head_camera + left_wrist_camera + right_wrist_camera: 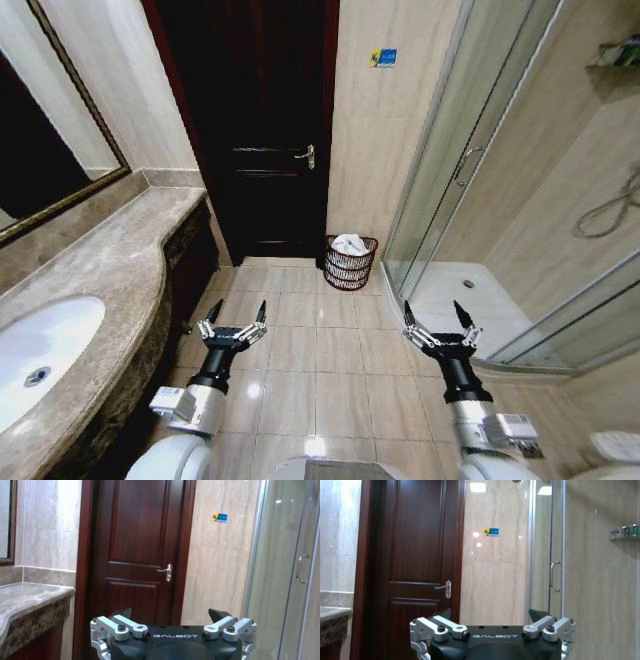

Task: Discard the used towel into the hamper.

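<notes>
There are two grippers: the left gripper [237, 315] and the right gripper [438, 312], each with two fingers spread apart and nothing between its jaws. Ahead of both sets of jaws stands one hamper [350, 265], holding one white towel [349, 243]. One dark door [262, 120] with one handle [306, 155] lies beyond the jaws. One sink [40, 355] sits outboard of the left jaws, one shower stall [520, 200] outboard of the right.

Head overhead, wrists level, sharing door [262, 130]

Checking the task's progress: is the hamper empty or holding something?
Holding something: a white towel sits inside the hamper.
</notes>
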Motion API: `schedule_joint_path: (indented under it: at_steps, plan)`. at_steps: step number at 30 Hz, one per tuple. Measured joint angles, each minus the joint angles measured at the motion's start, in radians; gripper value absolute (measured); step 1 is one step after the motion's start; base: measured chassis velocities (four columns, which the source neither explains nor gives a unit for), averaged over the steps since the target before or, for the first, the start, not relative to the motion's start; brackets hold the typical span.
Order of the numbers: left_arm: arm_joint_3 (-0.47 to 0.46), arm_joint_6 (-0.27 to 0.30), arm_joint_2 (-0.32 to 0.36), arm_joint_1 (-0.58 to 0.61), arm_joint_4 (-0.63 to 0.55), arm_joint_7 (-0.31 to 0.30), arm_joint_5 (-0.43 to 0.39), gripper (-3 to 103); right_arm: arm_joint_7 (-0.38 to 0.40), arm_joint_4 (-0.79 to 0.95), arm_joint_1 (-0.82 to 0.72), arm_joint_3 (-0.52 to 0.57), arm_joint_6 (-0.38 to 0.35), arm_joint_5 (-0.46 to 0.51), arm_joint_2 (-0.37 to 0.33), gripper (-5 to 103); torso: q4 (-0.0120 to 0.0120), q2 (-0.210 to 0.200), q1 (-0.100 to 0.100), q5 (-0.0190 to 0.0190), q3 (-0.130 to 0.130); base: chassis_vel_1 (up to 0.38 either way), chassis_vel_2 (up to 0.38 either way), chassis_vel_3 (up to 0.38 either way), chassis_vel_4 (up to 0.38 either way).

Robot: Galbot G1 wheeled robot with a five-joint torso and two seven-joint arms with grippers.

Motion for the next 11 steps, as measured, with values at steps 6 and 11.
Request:
schedule_joint_path:
  at_steps: [6, 11]
  plan:
    - [0.000, 0.000, 0.000, 0.000, 0.000, 0.000, 0.000, 100, 0.000, 0.000, 0.000, 0.000, 0.000, 0.000, 0.000, 100, 0.0000, 0.000, 0.000, 0.0000, 0.000, 0.000, 0.000, 0.000, 0.000]
    - [0.000, 0.000, 0.000, 0.000, 0.000, 0.000, 0.000, 100, 0.000, 0.000, 0.000, 0.000, 0.000, 0.000, 0.000, 100, 0.0000, 0.000, 0.000, 0.0000, 0.000, 0.000, 0.000, 0.000, 0.000]
